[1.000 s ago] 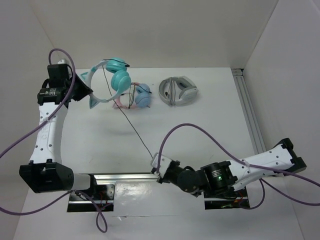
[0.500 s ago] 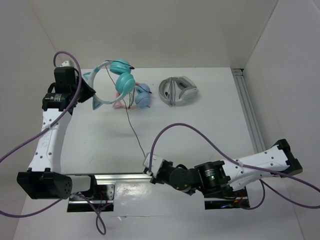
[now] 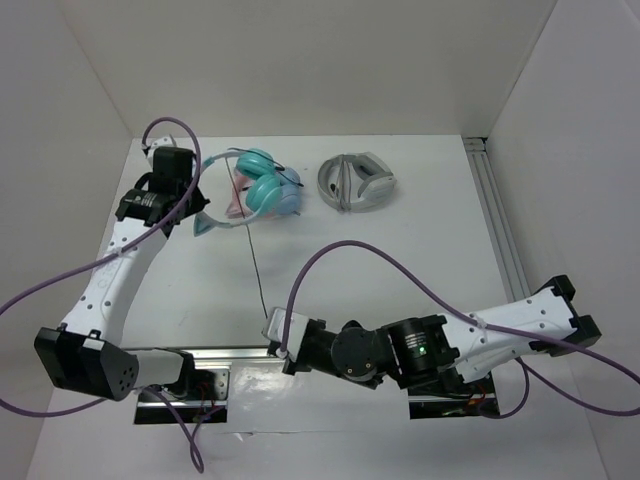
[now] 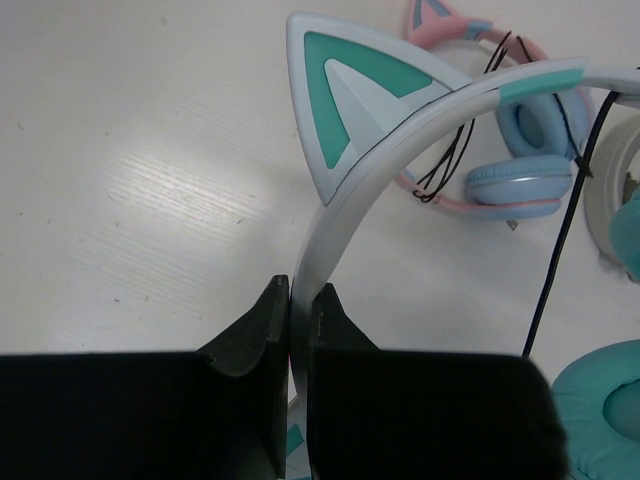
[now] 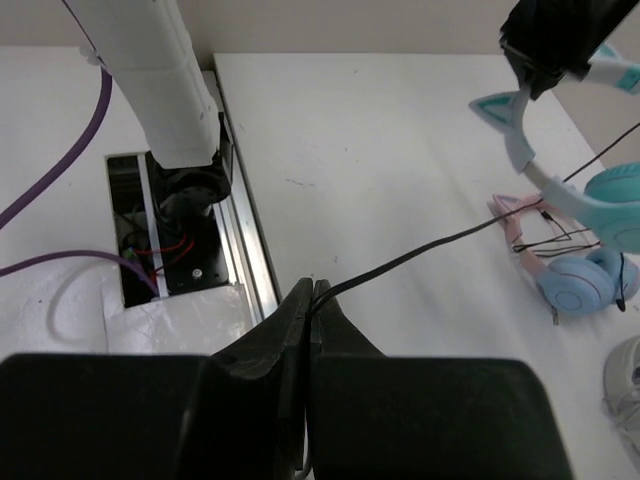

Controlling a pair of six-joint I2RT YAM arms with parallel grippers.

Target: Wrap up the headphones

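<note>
The teal headphones (image 3: 262, 190) are held at the counter's (image 3: 420, 240) far left, beside the pink-and-blue pair (image 4: 520, 170), with the left gripper (image 4: 298, 300) clamped on their headband (image 4: 345, 200). Their black cable (image 5: 420, 250) runs to the near edge, where the right gripper (image 5: 310, 295) pinches it tight.

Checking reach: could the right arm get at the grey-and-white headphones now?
Probably not: the right end effector is shut on the black cable at the near edge, short of the grey-and-white headphones.

Teal headphones (image 3: 264, 190) with pale headband (image 4: 345, 205) and teal-centred cat ears (image 4: 345, 100); black cable (image 3: 254, 262); pink-and-blue pair (image 4: 520, 175); grey-and-white pair (image 3: 356, 181); white bench (image 3: 420, 240); purple leads (image 3: 345, 246) on white arms (image 3: 115, 280).
</note>
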